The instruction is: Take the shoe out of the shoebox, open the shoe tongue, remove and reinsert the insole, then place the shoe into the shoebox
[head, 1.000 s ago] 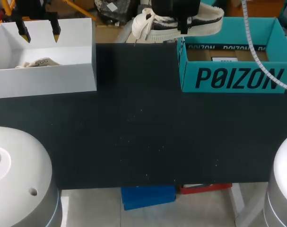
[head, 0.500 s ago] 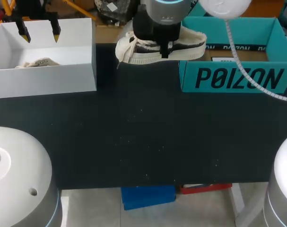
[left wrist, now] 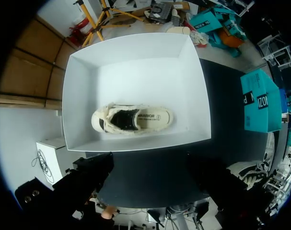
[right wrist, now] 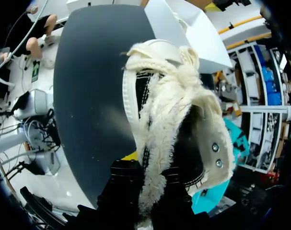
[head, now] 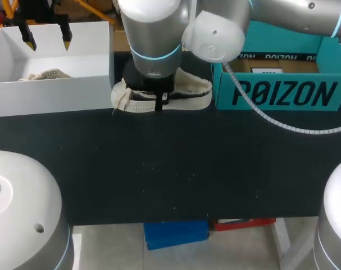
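Observation:
A cream and black sneaker point(head: 190, 93) hangs low over the dark table between the two boxes, toe toward the white box. My right gripper point(head: 159, 102) is shut on its frayed collar edge; the arm hides the shoe's middle. In the right wrist view the sneaker point(right wrist: 169, 110) stretches away from the right gripper point(right wrist: 147, 191), laces up. I cannot tell whether the sole touches the table. The teal shoebox point(head: 282, 93) stands open at the back right. My left gripper point(head: 46, 35) hovers open above the white box point(head: 52, 93), which holds a second sneaker point(left wrist: 133, 120).
The white box point(left wrist: 135, 52) fills the back left corner and the teal shoebox point(left wrist: 258, 100) the back right. The black tabletop point(head: 170, 169) runs bare from the boxes to the front edge. My right arm crosses over the gap between the boxes.
My right arm has carried the sneaker out from above the teal shoebox, leftward and down toward the table. The left arm has stayed still.

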Tool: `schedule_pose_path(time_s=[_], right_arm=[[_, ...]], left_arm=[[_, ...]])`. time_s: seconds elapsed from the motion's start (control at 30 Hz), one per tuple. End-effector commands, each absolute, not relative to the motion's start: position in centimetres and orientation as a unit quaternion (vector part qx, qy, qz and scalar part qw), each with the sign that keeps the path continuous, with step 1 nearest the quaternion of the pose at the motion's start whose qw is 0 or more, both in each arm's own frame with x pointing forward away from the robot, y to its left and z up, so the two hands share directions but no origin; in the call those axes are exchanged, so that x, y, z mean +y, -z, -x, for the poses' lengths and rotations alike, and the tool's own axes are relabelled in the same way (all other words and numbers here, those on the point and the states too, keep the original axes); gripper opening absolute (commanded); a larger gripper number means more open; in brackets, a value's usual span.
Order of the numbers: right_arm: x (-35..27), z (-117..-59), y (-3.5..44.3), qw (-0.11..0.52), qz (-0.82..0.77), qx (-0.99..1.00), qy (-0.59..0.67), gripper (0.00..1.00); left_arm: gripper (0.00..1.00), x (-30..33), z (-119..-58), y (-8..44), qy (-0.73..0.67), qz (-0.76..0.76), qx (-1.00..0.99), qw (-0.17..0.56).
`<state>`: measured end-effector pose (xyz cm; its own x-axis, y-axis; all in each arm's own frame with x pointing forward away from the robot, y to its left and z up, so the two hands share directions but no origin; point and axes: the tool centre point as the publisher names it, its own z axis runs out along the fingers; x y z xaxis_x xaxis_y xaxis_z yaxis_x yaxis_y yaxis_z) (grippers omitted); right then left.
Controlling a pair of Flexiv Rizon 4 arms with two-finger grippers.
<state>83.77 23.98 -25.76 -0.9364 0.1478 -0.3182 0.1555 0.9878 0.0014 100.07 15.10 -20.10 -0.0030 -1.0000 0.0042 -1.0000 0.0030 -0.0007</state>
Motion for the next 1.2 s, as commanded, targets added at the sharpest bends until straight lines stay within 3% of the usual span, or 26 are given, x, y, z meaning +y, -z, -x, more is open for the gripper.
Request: schedule_pose_path(time_s=[0.03,0.4,0.9,0.93,1.0,1.2], right_arm=[[26.8,-84.0,30.6,0.159,-0.091,0.983,0.011,0.00],[26.5,-82.1,38.3,0.148,-0.140,0.978,0.032,0.00],[25.0,-81.7,41.7,0.151,-0.134,0.979,0.042,0.00],[24.8,-81.6,41.5,0.152,-0.134,0.978,0.040,0.04],[24.4,-81.5,41.1,0.155,-0.132,0.978,0.038,1.00],[24.2,-81.8,36.5,0.141,-0.107,0.984,0.011,1.00]], left_arm=[[1.00,15.1,-100.0,20.0,-0.001,-0.707,-0.708,0.001],[1.00,15.1,-100.0,20.0,-0.001,-0.707,-0.708,0.001],[1.00,15.1,-100.0,20.0,-0.001,-0.707,-0.708,0.001],[1.00,15.1,-100.0,20.0,-0.001,-0.707,-0.708,0.001],[1.00,15.1,-100.0,20.0,-0.001,-0.707,-0.708,0.001],[1.00,15.1,-100.0,20.0,-0.001,-0.707,-0.708,0.001]])
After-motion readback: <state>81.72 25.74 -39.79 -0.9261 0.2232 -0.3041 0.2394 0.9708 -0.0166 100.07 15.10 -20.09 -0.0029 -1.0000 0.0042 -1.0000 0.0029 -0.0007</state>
